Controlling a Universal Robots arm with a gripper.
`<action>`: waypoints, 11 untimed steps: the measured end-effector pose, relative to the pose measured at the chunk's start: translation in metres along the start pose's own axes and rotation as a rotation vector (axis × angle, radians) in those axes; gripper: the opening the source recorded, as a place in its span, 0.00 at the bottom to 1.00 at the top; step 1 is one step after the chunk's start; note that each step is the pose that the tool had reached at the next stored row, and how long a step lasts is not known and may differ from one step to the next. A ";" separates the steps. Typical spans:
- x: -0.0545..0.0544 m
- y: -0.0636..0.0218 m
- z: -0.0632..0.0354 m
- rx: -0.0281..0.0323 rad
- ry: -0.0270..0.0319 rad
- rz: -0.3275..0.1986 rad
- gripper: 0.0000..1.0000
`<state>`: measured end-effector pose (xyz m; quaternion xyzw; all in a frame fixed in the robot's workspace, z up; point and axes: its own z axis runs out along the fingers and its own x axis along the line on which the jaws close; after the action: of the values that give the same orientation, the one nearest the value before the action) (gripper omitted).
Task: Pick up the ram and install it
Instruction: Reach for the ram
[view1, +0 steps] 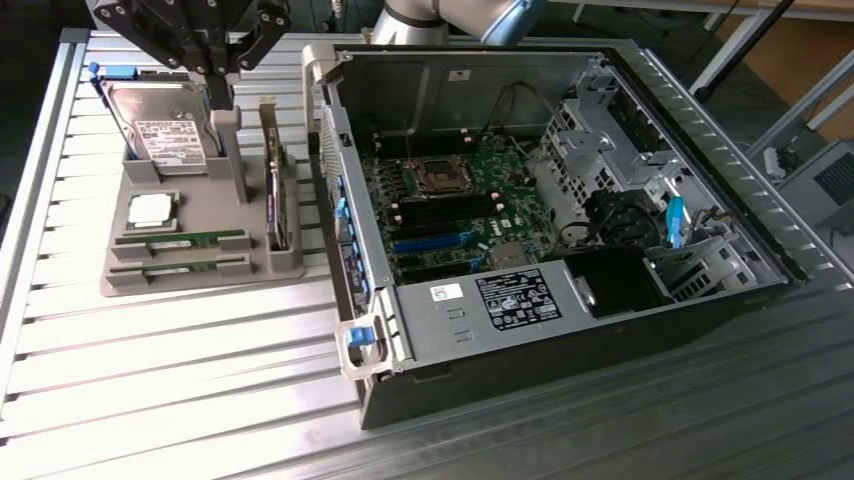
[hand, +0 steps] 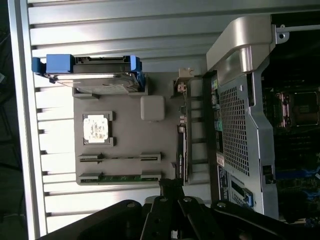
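Two rams, thin green sticks, stand on edge in the slots of a grey holder (view1: 200, 283). One ram (view1: 180, 241) lies just behind the other ram (view1: 180, 266); in the wrist view they are the ram (hand: 120, 158) and the ram (hand: 122, 177). My gripper (view1: 214, 72) hangs high over the holder's near part, by the right ends of the rams, its black fingers shut together with nothing between them. In the wrist view the gripper (hand: 170, 186) points down beside the nearer stick's end.
The holder also carries a square silver processor (view1: 151, 210) and an upright expansion card (view1: 274, 190). To the exterior view's right stands the open computer case (view1: 561, 310) with its motherboard (view1: 461, 205) and black memory slots. All rest on a ribbed metal table (view1: 160, 380).
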<state>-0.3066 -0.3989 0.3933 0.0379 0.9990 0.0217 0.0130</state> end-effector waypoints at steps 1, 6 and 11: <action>0.001 -0.0001 0.0000 0.0000 0.0000 0.000 0.09; 0.010 -0.0007 -0.0003 0.0000 -0.0001 0.000 0.09; 0.022 -0.0017 -0.0006 -0.0001 -0.0001 0.000 0.09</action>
<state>-0.3290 -0.3990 0.3933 0.0378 0.9990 0.0217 0.0131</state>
